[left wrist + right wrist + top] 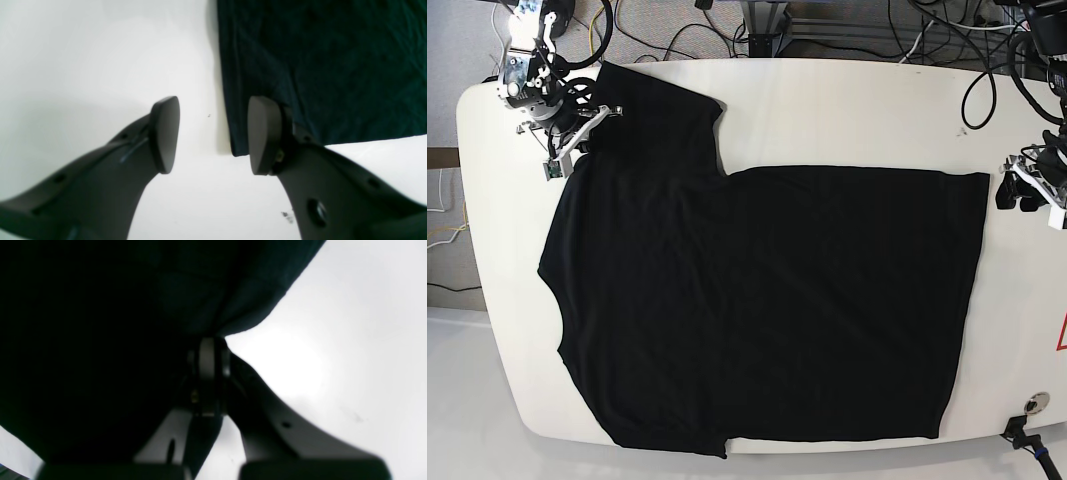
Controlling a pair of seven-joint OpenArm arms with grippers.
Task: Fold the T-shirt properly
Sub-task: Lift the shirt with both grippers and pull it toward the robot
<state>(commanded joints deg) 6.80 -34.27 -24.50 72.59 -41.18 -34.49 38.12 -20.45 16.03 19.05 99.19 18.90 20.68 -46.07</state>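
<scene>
A white rounded table (827,90) filled the base view, cables trailing beyond its far edge. The T-shirt (757,310) lay flat across most of it, plain black side up, one sleeve reaching toward the far corner. At that sleeve the right gripper (208,340) was clamped together on a pinch of the cloth (the wrist view showed the fabric bunching into its tips). The left gripper (213,135) hung at the T-shirt's hem corner, its fingers spread apart, one over bare table and one over the cloth, holding nothing. To do this step well, I judged, the left should close on that corner squarely, so both arms could lift evenly and keep the fold line straight.
</scene>
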